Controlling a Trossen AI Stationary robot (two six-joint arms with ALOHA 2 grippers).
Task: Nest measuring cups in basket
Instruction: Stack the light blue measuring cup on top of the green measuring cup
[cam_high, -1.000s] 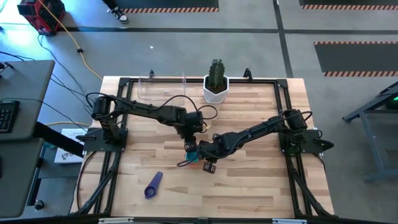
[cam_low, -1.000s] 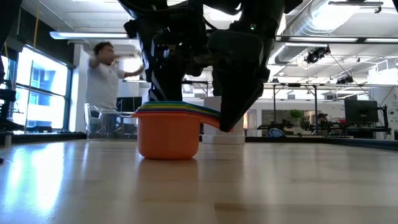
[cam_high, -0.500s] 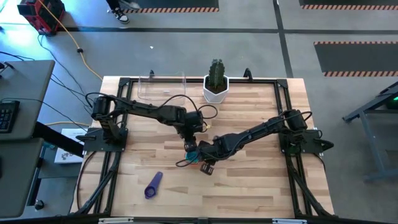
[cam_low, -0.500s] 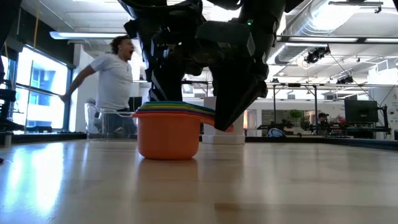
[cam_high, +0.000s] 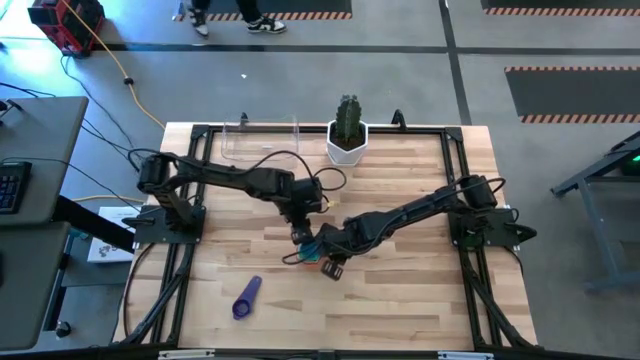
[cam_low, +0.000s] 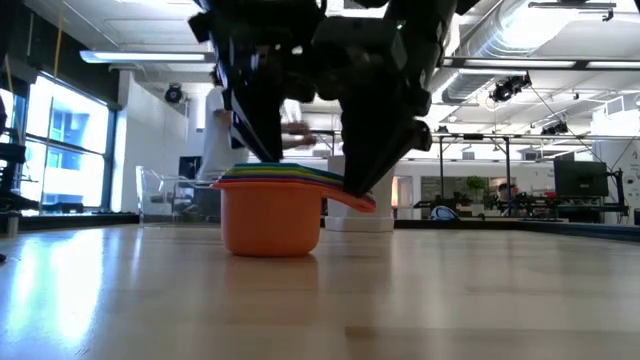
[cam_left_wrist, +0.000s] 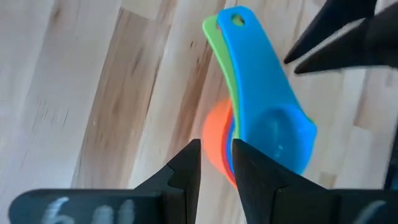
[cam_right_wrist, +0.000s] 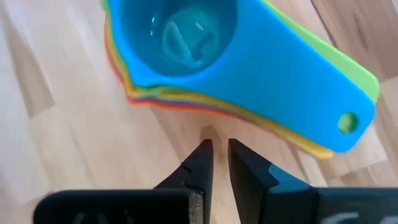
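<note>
Reading anything printed here fails: no brand or legible writing shows on the cups, the arms or the table.

Near the table's middle sits the stack of measuring cups (cam_high: 313, 251), an orange cup at the bottom with yellow, green and blue rims layered above it and the blue cup (cam_right_wrist: 186, 37) on top. Their flat handles fan out to one side, the blue handle over the green one, with a small hanging hole near its tip. In the low view the stack (cam_low: 272, 215) stands flat on the wood, the handles jutting past the orange wall.

Both grippers crowd this stack. The left gripper (cam_high: 301, 234) hangs just over the cups' far side, its fingers (cam_left_wrist: 186, 171) drawn close together with only a slim gap and nothing between them. The right gripper (cam_high: 330, 252) is low beside the handles, its fingers (cam_right_wrist: 200, 163) nearly touching over bare wood, gripping nothing.

A purple cup (cam_high: 246, 297) lies alone toward the front left, well apart from the stack, with open wood around it. The clear basket (cam_high: 259, 140) stands at the table's (cam_high: 420, 300) back edge, just left of the white pot with a cactus (cam_high: 347, 130); bare tabletop lies between it and the stack.
</note>
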